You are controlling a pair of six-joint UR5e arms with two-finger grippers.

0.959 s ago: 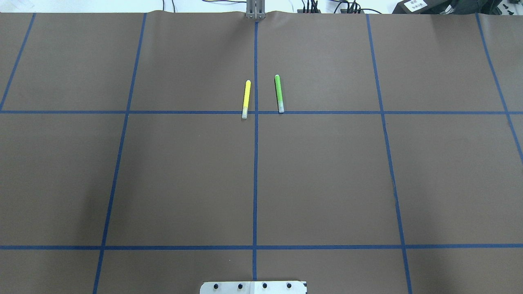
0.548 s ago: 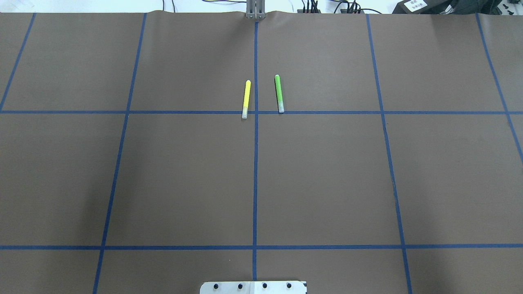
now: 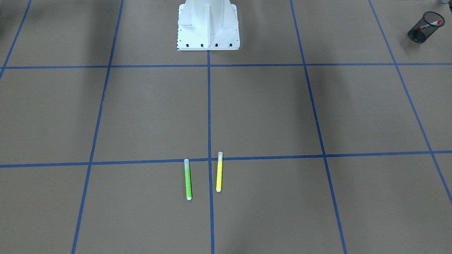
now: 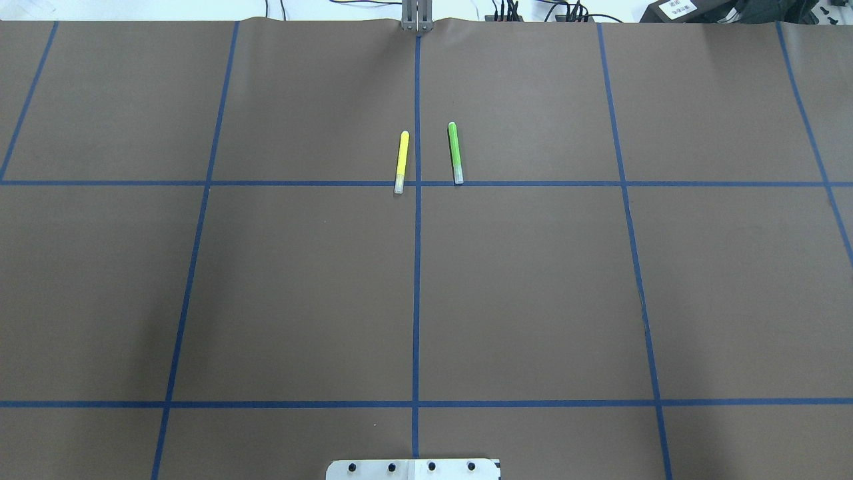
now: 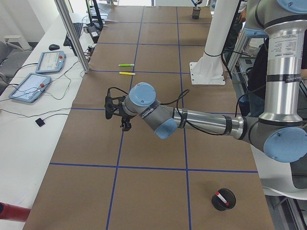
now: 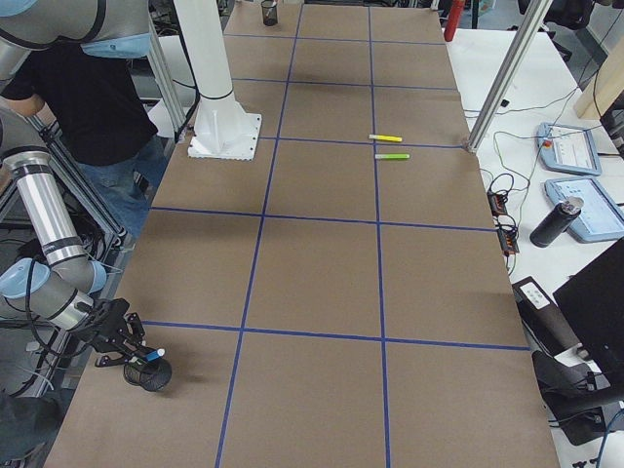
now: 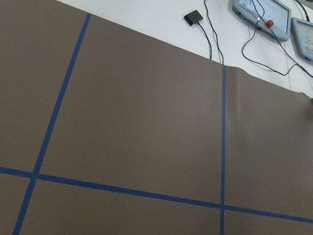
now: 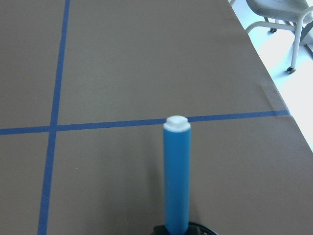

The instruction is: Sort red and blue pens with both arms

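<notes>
The red pen [image 3: 430, 24] lies tilted in a black mesh cup [image 3: 421, 30] on my left side of the table; the exterior left view shows the same red pen [image 5: 219, 197] in that cup [image 5: 224, 200]. The blue pen [image 8: 176, 181] is held in my right gripper above another black mesh cup [image 6: 148, 373] at my right end. My right gripper [image 6: 125, 341] hovers just beside and above that cup. My left gripper [image 5: 123, 123] hangs over bare table. My left gripper is open and my right gripper is closed on the blue pen. The left wrist view shows no fingers.
A yellow pen [image 4: 402, 162] and a green pen [image 4: 455, 153] lie side by side near the table's middle at the far grid line. The white robot base [image 3: 208, 24] stands at the near edge. A person in dark clothes [image 6: 93, 97] stands behind the robot.
</notes>
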